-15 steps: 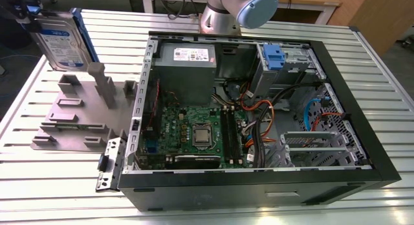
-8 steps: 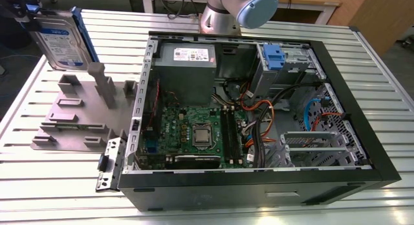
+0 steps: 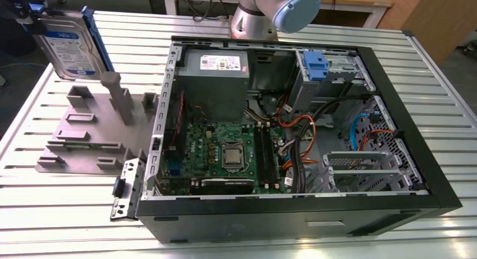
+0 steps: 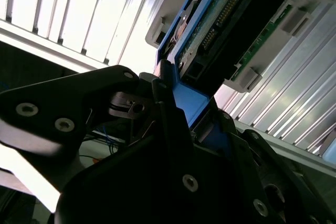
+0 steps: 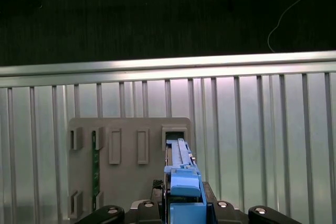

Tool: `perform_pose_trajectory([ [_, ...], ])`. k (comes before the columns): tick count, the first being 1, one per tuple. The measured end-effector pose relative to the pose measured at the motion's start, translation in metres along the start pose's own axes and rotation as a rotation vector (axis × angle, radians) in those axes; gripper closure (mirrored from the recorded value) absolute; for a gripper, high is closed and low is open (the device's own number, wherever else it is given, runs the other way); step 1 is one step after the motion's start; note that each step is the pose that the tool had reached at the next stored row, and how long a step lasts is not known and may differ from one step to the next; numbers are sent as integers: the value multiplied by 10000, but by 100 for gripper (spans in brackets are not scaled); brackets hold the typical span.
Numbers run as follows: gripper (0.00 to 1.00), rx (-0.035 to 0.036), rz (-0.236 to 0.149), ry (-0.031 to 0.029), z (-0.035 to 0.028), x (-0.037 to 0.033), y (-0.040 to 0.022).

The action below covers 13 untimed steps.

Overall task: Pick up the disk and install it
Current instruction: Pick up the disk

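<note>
The disk [image 3: 68, 46], silver with a white-and-blue label and blue side rails, hangs upright in the air at the exterior view's far left, above the grey holder plate [image 3: 89, 137]. My gripper [image 3: 33, 9] is shut on its top end. In the first wrist view, the disk's blue rail [image 5: 181, 176] points down from the gripper [image 5: 181, 209] towards an empty slot [image 5: 176, 132] in the holder plate [image 5: 126, 129]. The second wrist view shows the disk's circuit-board side [image 4: 231, 22] clamped between the black fingers [image 4: 165, 95].
The open computer case [image 3: 417, 111] lies on the slatted metal table [image 3: 67, 214]. Inside are the motherboard [image 3: 223, 153], a grey metal box with a white sticker [image 3: 216, 75] and an upright silver cage with a blue latch [image 3: 316, 66]. The arm's base [image 3: 257, 16] stands behind the case.
</note>
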State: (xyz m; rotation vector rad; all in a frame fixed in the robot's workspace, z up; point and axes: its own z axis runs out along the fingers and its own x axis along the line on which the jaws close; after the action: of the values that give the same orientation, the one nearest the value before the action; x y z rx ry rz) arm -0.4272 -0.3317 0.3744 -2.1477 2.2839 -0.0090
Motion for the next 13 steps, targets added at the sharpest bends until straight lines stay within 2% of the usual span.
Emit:
perform_pose_trajectory([
  [13, 64, 2, 0, 0, -42, 0, 0],
])
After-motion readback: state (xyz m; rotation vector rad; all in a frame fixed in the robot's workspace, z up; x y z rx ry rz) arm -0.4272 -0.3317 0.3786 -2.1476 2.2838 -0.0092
